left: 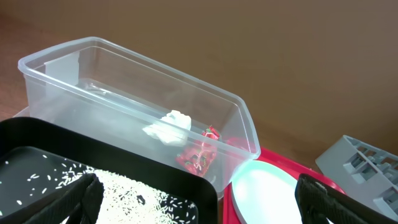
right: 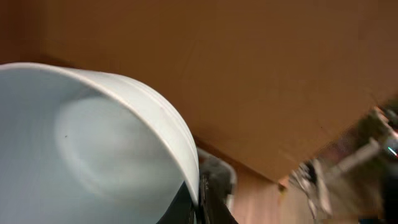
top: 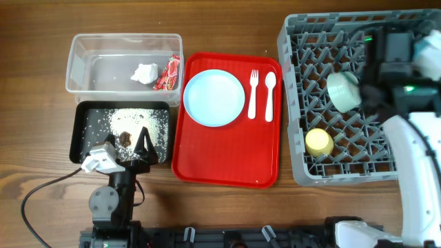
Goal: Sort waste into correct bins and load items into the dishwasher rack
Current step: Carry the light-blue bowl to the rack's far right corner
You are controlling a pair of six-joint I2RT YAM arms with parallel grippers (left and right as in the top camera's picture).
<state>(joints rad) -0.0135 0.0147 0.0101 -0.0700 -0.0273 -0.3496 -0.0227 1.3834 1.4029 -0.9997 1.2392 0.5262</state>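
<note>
The clear tub (top: 124, 38) holds the crumpled white tissue (top: 145, 72) and the red sauce packet (top: 167, 74); both also show in the left wrist view, the tissue (left: 169, 124) and the packet (left: 199, 155). The black tray (top: 86, 131) holds white rice crumbs (top: 131, 118) and brown scraps (top: 126, 138). My left gripper (top: 138, 143) hangs open and empty over that tray (left: 199, 208). The pale blue plate (top: 214, 98), white fork (top: 253, 93) and spoon (top: 269, 95) lie on the red tray. My right gripper (right: 202, 199) is shut on the rim of the pale blue bowl (right: 93, 143) over the rack's far right (top: 428, 52).
The grey rack (top: 303, 41) holds the mint green bowl (top: 343, 89) on its side and the yellow cup (top: 319, 142). The red serving tray (top: 227, 165) sits between the bins and the rack. A black cable (top: 41, 193) loops at the front left.
</note>
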